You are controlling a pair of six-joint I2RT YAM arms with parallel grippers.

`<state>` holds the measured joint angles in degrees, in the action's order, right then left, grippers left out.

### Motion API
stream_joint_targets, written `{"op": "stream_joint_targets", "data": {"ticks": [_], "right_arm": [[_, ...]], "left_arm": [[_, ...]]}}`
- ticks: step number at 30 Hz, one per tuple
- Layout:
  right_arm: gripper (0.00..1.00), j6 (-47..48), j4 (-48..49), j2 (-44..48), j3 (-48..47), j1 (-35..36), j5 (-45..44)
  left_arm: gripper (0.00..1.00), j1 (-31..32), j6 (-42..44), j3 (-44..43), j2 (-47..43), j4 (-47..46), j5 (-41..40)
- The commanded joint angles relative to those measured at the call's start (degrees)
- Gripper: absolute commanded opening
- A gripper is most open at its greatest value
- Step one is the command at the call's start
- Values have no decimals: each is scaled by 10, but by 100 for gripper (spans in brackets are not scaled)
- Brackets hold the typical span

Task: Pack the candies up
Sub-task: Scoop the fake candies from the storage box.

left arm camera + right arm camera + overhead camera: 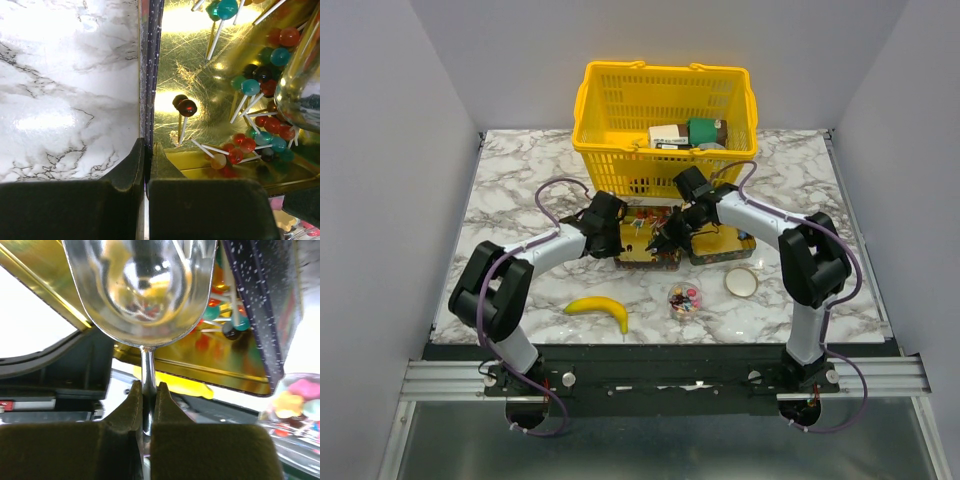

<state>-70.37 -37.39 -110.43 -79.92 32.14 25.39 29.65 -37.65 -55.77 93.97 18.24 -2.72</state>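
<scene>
Small multicoloured candies (684, 300) fill a clear round jar (295, 405) at the table's front centre. An open dark tin (642, 262) with a gold inside (200, 75) holds lollipops (265, 125) on white sticks. My left gripper (618, 240) (146, 145) is shut on the tin's left wall, one finger inside and one outside. My right gripper (665, 238) (146, 386) is shut on the thin handle of a shiny metal scoop (142, 285). The scoop's bowl (300, 95) hangs tilted over the tin's right part, showing only reflections.
A yellow basket (665, 100) with boxed goods stands right behind the tin. A second dark tin part (720, 248) lies against the tin's right side. The jar's round lid (741, 281) rests right of the jar. A banana (600, 310) lies at the front left.
</scene>
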Motion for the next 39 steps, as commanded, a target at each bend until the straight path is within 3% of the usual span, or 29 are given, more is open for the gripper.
{"op": "stream_joint_targets", "data": {"ticks": [1,12,39], "right_arm": [[0,44,-131,-64,8,-32,-218],[0,136,-164,-71,-18,-31,-341],[1,268,-124,-58,49,30,-453]], "left_arm": [[0,-8,-13,-22,-1,20,-30],[0,-8,-19,-26,13,23,-23],[0,-9,-25,-41,31,32,-18]]}}
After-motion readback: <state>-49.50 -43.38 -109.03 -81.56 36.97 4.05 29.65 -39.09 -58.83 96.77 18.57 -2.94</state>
